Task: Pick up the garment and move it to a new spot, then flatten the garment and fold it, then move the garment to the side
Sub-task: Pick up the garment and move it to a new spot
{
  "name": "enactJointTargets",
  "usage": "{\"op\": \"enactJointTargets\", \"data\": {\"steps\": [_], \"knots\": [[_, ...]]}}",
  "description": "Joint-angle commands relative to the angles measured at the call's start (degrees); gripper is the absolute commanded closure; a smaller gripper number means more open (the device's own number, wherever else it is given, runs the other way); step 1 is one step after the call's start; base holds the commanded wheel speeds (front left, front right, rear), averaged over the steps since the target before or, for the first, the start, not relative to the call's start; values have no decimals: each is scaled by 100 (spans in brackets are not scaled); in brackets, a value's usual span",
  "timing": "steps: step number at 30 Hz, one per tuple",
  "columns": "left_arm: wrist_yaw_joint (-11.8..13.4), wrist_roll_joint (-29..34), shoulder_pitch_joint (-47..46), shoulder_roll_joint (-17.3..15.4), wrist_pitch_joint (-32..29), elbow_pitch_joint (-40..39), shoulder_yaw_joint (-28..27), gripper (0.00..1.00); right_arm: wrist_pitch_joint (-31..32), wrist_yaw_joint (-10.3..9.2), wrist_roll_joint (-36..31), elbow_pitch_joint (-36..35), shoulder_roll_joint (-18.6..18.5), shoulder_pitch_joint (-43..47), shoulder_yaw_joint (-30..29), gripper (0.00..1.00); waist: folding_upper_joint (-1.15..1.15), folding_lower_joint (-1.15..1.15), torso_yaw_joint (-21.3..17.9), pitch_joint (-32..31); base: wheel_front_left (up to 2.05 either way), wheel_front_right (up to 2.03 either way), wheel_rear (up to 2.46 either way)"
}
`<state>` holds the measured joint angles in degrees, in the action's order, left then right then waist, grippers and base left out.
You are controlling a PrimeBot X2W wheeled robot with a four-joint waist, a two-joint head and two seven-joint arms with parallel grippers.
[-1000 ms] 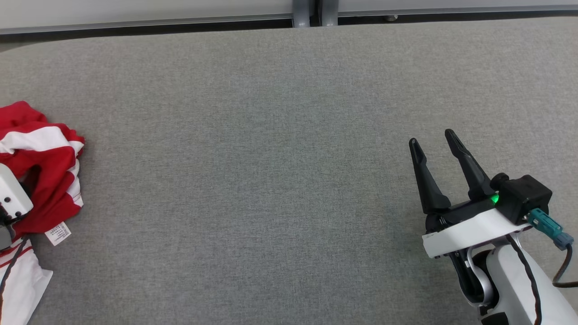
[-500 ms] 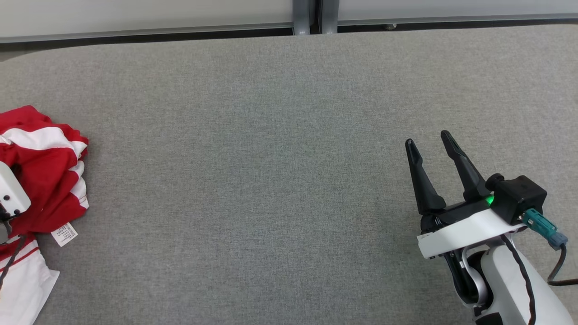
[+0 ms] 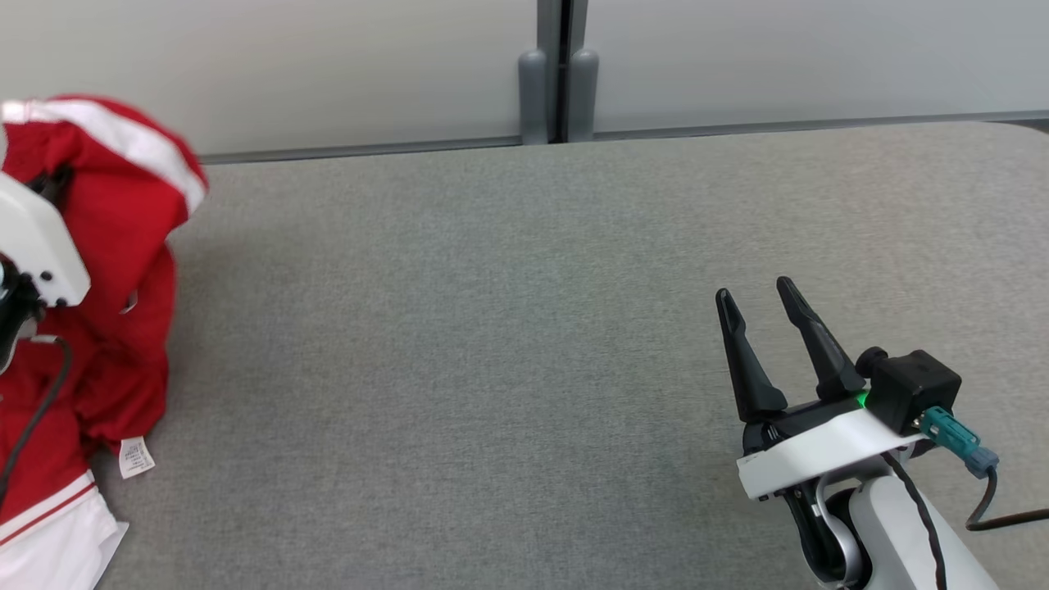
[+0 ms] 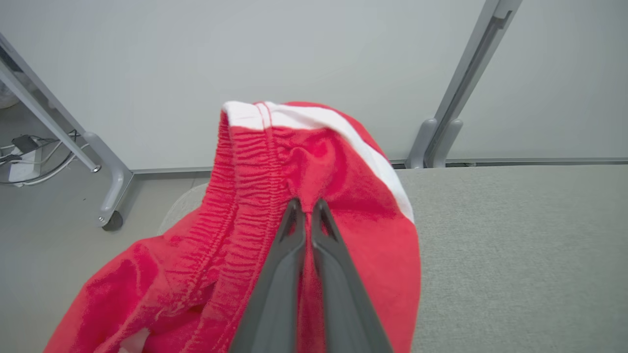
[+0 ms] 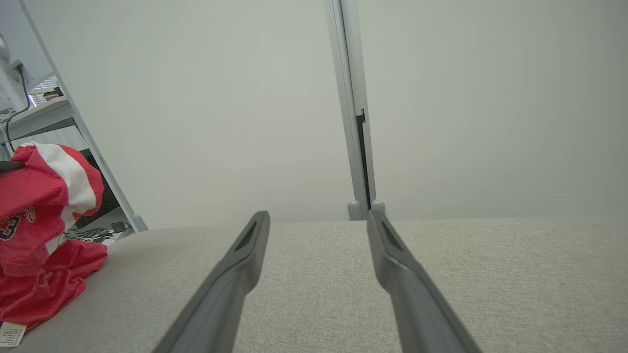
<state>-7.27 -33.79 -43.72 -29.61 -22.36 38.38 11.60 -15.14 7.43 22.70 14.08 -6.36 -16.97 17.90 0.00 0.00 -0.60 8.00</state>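
Note:
A red garment point(image 3: 115, 270) with white stripes hangs at the far left of the grey table point(image 3: 492, 311), its lower part and a white label still on the surface. In the left wrist view my left gripper point(image 4: 305, 206) is shut on the garment point(image 4: 274, 196) just beside its ribbed waistband, and the cloth drapes down around the fingers. My right gripper point(image 3: 754, 299) stands open at the lower right, nothing between its fingers point(image 5: 250, 245). The right wrist view shows the lifted garment point(image 5: 39, 215) far to its left.
Pale partition panels point(image 3: 328, 65) with a grey post point(image 3: 553, 82) run along the table's far edge. Off the table's left end stands a wheeled panel foot point(image 4: 110, 196), with cables on the floor. My left wrist housing point(image 3: 37, 246) is white, with a black cable.
My left gripper closed on the garment and lifted its upper part off the table. The head camera tilted up, showing more wall. The right gripper stayed open.

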Motion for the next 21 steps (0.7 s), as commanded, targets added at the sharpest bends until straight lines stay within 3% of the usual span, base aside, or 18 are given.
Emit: {"op": "enactJointTargets", "data": {"steps": [1, 11, 21], "knots": [[-34, -80, -82, -2, -21, -256, 98, 100, 0, 11, 28, 21, -5, 71, -12, 0, 0, 0, -140, -165, 0, 0, 0], [-27, -591, 102, 173, -370, -2137, 493, 100, 1, 10, 26, 72, 144, 215, -29, 0, 0, 0, -840, -505, 0, 0, 0], [356, -1005, 710, 1060, 118, -3406, 515, 100, 1, 11, 9, 48, 99, 296, -230, 0, 0, 0, -1277, -371, 0, 0, 0]]}}
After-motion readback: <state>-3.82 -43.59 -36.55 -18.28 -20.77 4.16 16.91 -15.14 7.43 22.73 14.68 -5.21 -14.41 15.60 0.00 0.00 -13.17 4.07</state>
